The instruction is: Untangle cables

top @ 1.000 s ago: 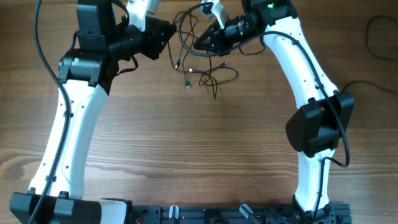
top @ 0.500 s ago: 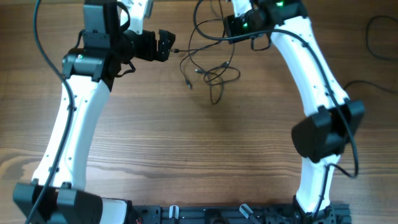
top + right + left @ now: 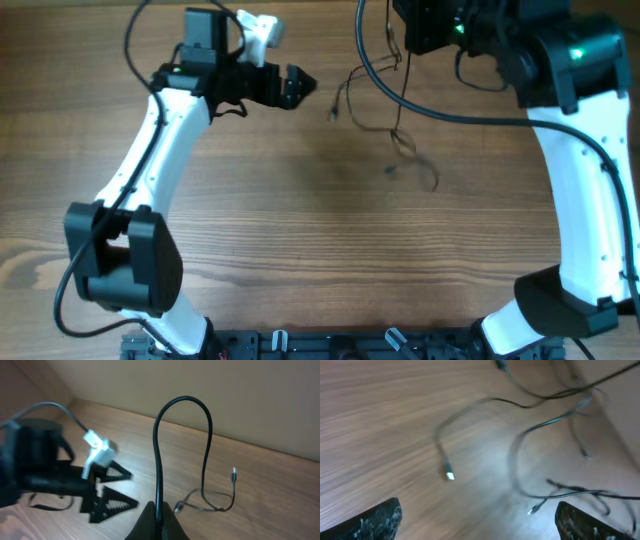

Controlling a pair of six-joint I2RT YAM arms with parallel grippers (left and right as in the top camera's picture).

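1. Cables, thin, black and flexible with small plug tips, are partly lifted off the brown wooden table. One strand rises in a tall arch out of the right gripper, whose fingers are pinched tight on it.
2. From above, the other strands trail down onto the table to the right of the left gripper, well apart from it.
3. Black fingers of the left gripper stand spread wide with nothing between them. Its own camera catches only their two tips at the bottom corners; the rest is cut off.
4. That same view is smeared by blur, so where the strands cross cannot be made out. One bright plug tip lies on the wood ahead of the left gripper, clear of it.
5. From above, the right gripper's fingers are hidden under its dark wrist block at the top edge. There the thin strands are hard to tell from the thicker black arm cable.
6. In the right wrist view the lower edge cuts off the finger bases.
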